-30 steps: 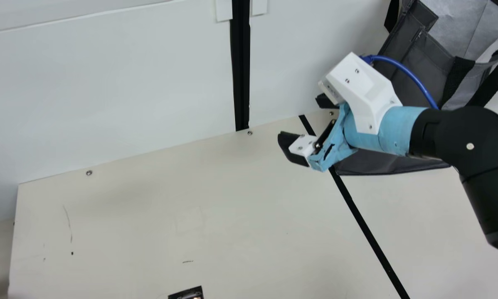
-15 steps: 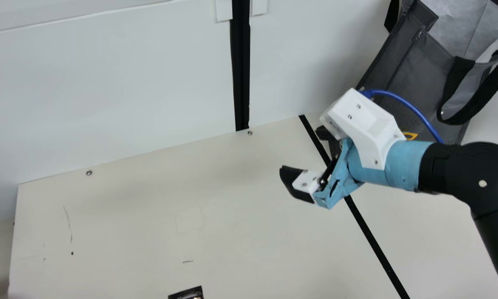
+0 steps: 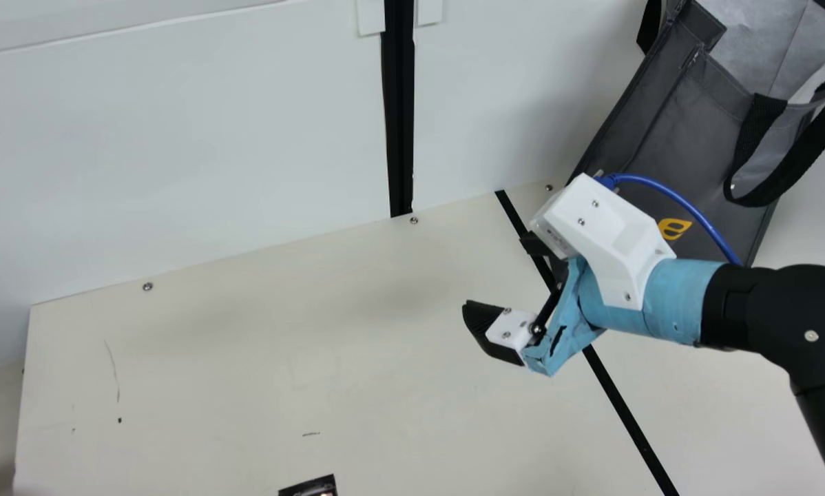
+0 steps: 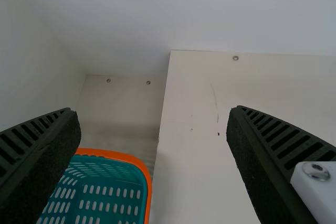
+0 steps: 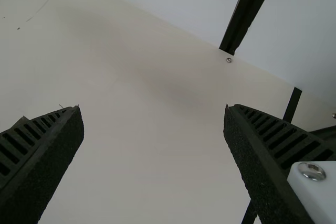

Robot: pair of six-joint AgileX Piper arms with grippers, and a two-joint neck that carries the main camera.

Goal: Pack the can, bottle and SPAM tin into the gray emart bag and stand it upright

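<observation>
Main view: gray emart bag (image 3: pixel 705 131) at the right rear, against the wall (image 3: pixel 213 131), upright as far as I can read it, mouth open. I'd guess the wall is there to back it up. Can, bottle, SPAM tin: can't tell if they're inside.

Right gripper (image 3: pixel 498 274) is spread wide, nothing in it, near the bag's base. Reads to me as free for a pick or a nudge. Left gripper (image 4: pixel 152 110) also spread, nothing held, over the table's end; basket (image 4: pixel 144 174) just beside that edge, so I'd stay off its rim.

Dark thing (image 3: pixel 310 488) at the near edge of view, can't tell what.

Room: tabletop (image 3: pixel 268 365) gives a good run leftward from the right gripper. Tight side is the bag; black handle (image 3: pixel 791 176) loops out and could snag the wrist cable (image 3: pixel 684 201).
</observation>
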